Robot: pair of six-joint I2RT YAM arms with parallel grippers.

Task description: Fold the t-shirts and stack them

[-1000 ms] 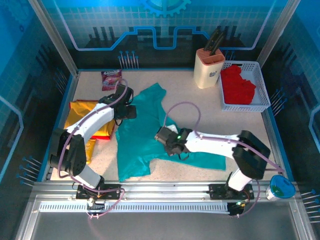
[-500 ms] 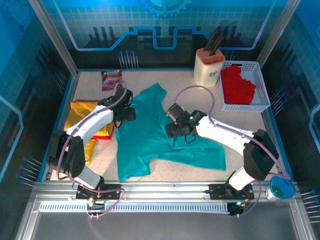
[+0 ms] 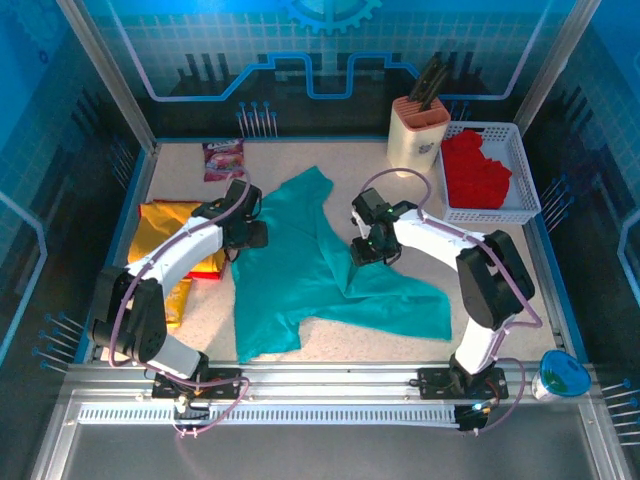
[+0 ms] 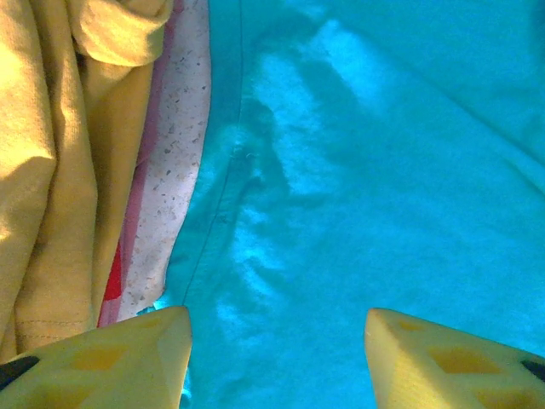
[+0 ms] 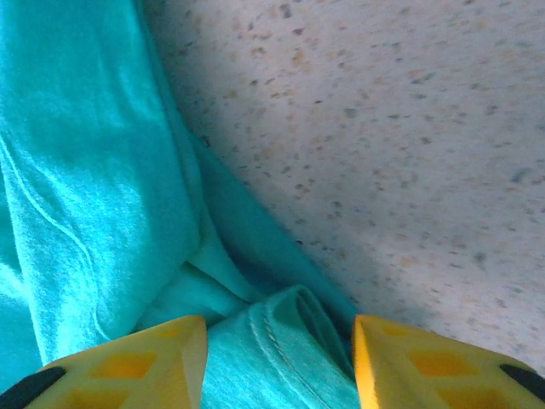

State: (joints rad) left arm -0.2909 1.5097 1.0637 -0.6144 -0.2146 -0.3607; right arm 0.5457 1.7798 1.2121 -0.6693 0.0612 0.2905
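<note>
A teal t-shirt [image 3: 300,270] lies spread and creased in the middle of the table. My left gripper [image 3: 250,235] rests low over its left edge, open, with flat teal cloth [image 4: 341,170] under the gap between its fingers [image 4: 277,328]. My right gripper [image 3: 362,252] sits at the shirt's right edge, where a hemmed fold [image 5: 281,341] lies loose and unpinched between its open fingers [image 5: 279,332]. A yellow t-shirt [image 3: 165,225] is bunched at the left, also in the left wrist view [image 4: 51,170]. A red t-shirt [image 3: 475,170] fills the white basket [image 3: 525,180].
A knife block [image 3: 418,135] stands at the back, left of the basket. A pink snack packet [image 3: 222,158] lies at the back left. Something red [image 3: 205,272] peeks out under the yellow shirt. A cup [image 3: 560,375] sits outside the frame at the front right.
My right gripper has swung from the shirt's middle back and right to its right edge, opening and partly closing again. The teal cloth there now lies flatter. The left arm has barely shifted.
</note>
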